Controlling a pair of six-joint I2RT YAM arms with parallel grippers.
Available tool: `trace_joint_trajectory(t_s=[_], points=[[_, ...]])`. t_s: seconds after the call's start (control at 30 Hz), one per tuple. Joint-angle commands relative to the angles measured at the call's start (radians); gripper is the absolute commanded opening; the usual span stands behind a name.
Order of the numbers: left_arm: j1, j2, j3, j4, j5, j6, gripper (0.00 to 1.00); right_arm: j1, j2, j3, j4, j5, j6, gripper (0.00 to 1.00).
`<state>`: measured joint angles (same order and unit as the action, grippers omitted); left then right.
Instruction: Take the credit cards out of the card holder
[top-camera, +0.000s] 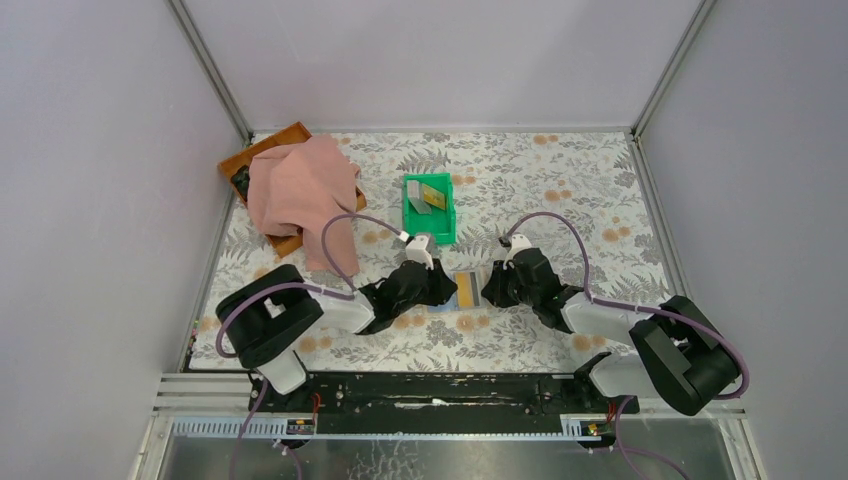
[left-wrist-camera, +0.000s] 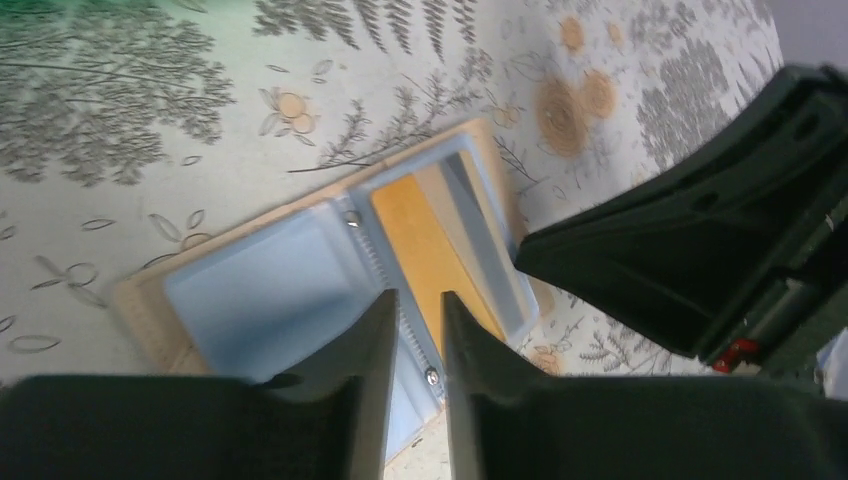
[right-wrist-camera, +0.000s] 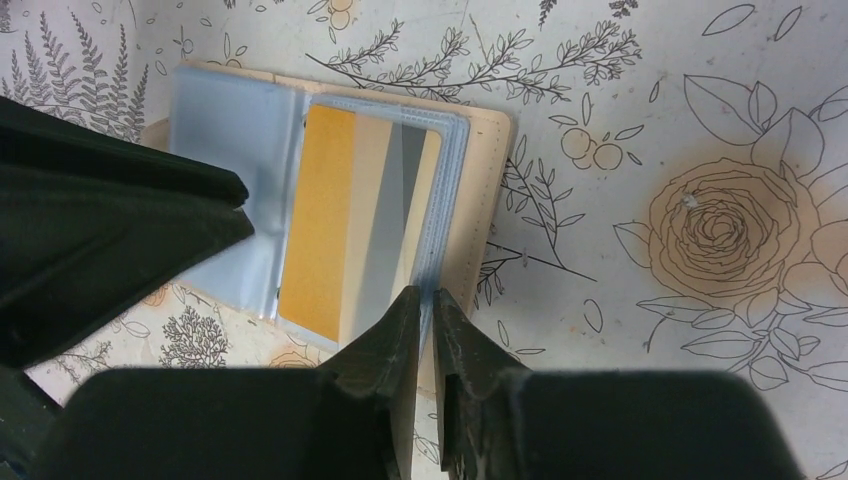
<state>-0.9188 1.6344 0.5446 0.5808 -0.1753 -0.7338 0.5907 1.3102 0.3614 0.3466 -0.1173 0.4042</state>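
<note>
Centre of the top view, holder (top-camera: 468, 288) lying open on floral table (top-camera: 560, 180) between both grippers, yellow card (right-wrist-camera: 318, 235) in its sleeve, left gripper (left-wrist-camera: 418, 330) narrowly parted over the spine, right gripper (right-wrist-camera: 424, 325) nearly closed pinching sleeve edge, green bin (top-camera: 430, 207) above.

Card holder (right-wrist-camera: 240, 130): matt opaque light blue and beige; tablecloth (right-wrist-camera: 700, 120): matt printed floral; end effectors matt black.

A floral-patterned tablecloth (top-camera: 560, 180) is spread over the table. At the upper left a pink cloth (top-camera: 300, 185) is draped over a brown wooden tray (top-camera: 262, 152). A green plastic bin (top-camera: 412, 222) is set near the centre.
</note>
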Motion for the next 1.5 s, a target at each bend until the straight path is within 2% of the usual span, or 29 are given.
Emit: trace_joint_trajectory(t_s=[0.0, 0.1, 0.4, 0.77, 1.07, 1.17, 1.37, 1.47], points=[[0.000, 0.053, -0.032, 0.217, 0.105, -0.100, 0.39, -0.001, -0.003, 0.014, 0.027, -0.007, 0.002, 0.17], [0.002, 0.088, -0.044, 0.253, 0.116, -0.122, 0.42, -0.003, -0.004, 0.007, 0.028, -0.012, 0.002, 0.17], [0.001, 0.114, -0.078, 0.296, 0.104, -0.159, 0.37, -0.001, -0.010, 0.001, 0.023, -0.019, 0.002, 0.16], [0.001, 0.233, -0.053, 0.440, 0.206, -0.221, 0.37, -0.003, -0.021, -0.005, 0.017, -0.020, 0.001, 0.16], [0.001, 0.204, -0.065, 0.451, 0.199, -0.230, 0.36, -0.002, -0.009, 0.001, 0.016, -0.024, -0.001, 0.16], [0.003, 0.196, -0.077, 0.469, 0.184, -0.229, 0.29, -0.003, -0.006, 0.002, 0.015, -0.025, -0.001, 0.16], [0.003, 0.203, -0.082, 0.482, 0.191, -0.236, 0.05, -0.002, -0.005, 0.002, 0.014, -0.024, -0.001, 0.16], [0.002, 0.198, -0.091, 0.490, 0.190, -0.240, 0.00, -0.003, -0.004, 0.004, 0.012, -0.022, -0.002, 0.16]])
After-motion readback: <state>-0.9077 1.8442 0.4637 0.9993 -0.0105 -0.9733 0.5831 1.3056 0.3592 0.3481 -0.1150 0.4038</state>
